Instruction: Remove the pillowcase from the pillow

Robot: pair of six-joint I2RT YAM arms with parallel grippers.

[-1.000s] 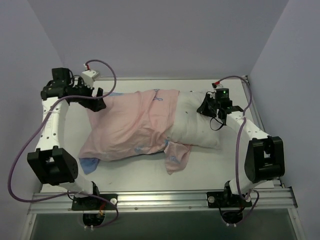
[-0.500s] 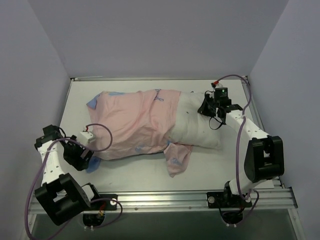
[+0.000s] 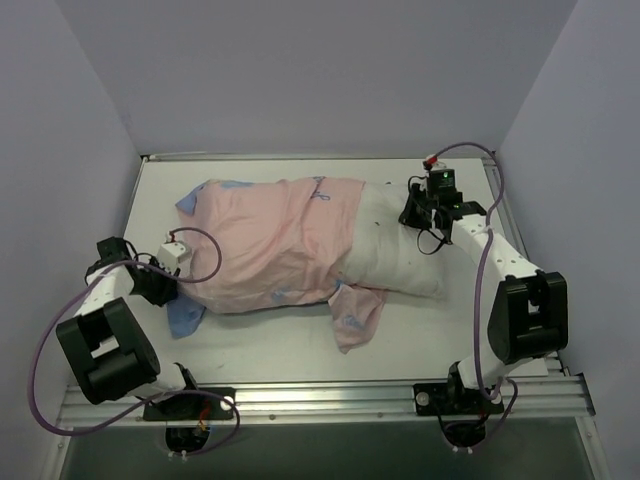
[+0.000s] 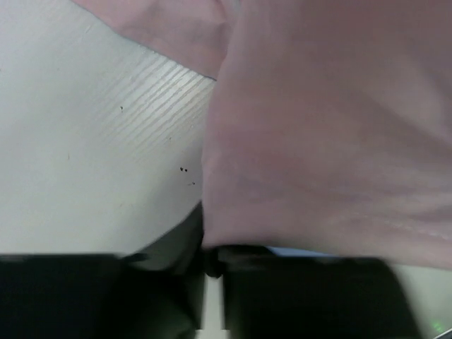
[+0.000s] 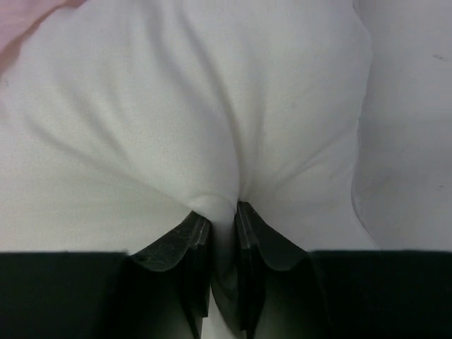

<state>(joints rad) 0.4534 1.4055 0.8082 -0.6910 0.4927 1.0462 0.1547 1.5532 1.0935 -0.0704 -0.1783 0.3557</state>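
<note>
— Swinging the left gripper (image 3: 160, 284) off the far corner of the pillowcase (image 3: 270, 245) and round to the near side, now settling it low against the near corner of the closed end. Keeping the right gripper (image 5: 223, 212) exactly where it was.

— Clamping the right one on what?

— Pinching a fold of the pillow (image 3: 400, 262), squeezing bare white cloth tight between narrow jaws. Seeing pink cover only further ahead of those jaws.

— And holding anything on the left?

— Not telling from here. Looking at pink fabric hanging right in front of and above the fingers in the wrist view, covering the gap. Not claiming a grip, not ruling one out.

— Lying which way from the jaws, then?

— Stretching lengthwise from one pair of jaws to the other: bare pillow end at the right jaws, covered bulk running straight ahead of them, closed end of the cover finishing at the left jaws. Resting flat on the table (image 3: 300, 345) throughout.

— So pulling how?

— Probably drawing the cover straight back behind the left jaws, along that long line and away from the right pair, while anchoring the pillow. Risking a slip sideways if tugging across the line instead.
</note>
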